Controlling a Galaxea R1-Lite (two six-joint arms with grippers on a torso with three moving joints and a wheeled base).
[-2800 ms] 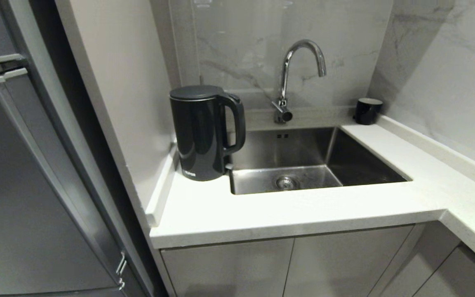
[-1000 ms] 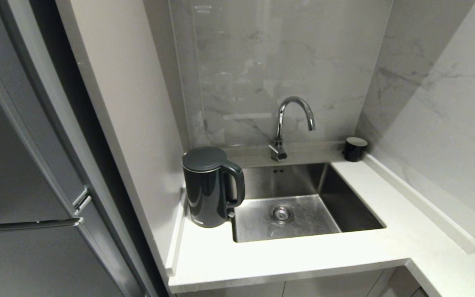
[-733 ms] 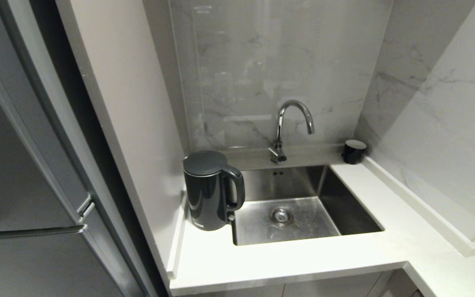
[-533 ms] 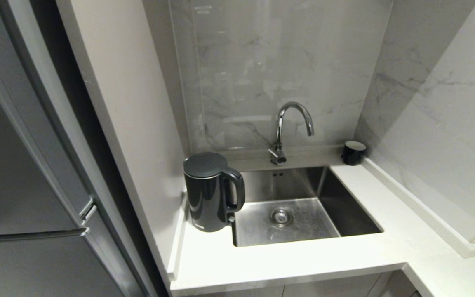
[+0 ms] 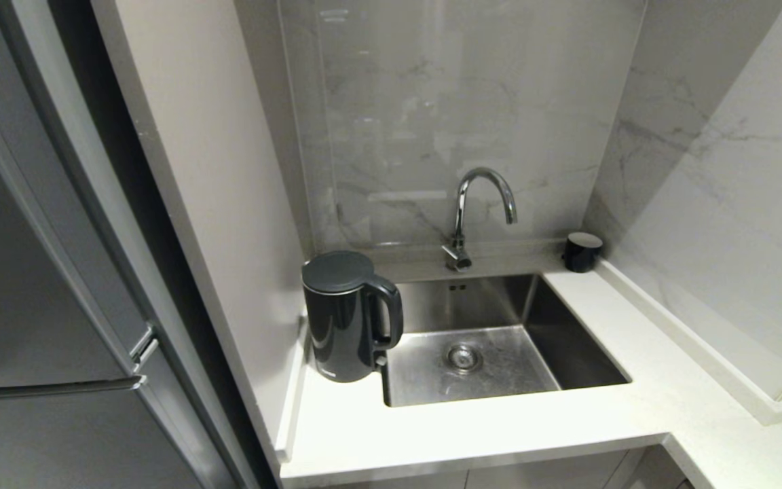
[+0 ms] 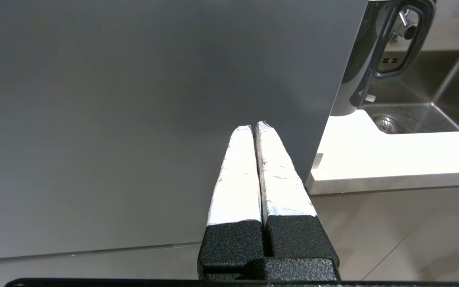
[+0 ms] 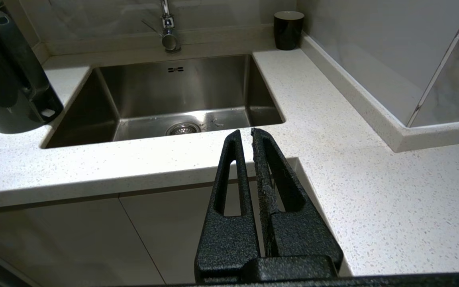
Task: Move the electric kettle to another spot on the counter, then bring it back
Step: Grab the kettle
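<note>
Both claws sit parked, left gripper and right gripper each pinched together, seemingly on nothing. Upright, the electric kettle stands at the sink's left rim, handle toward the basin.

Ahead of the left gripper, jaws pressed together, a grey cabinet panel blocks the way; the opening lies beside it over the counter. Beyond the right gripper, also closed, bare counter runs between the sink and the raised wall lip. The electric kettle stands against the side wall, its handle toward the sink.
</note>
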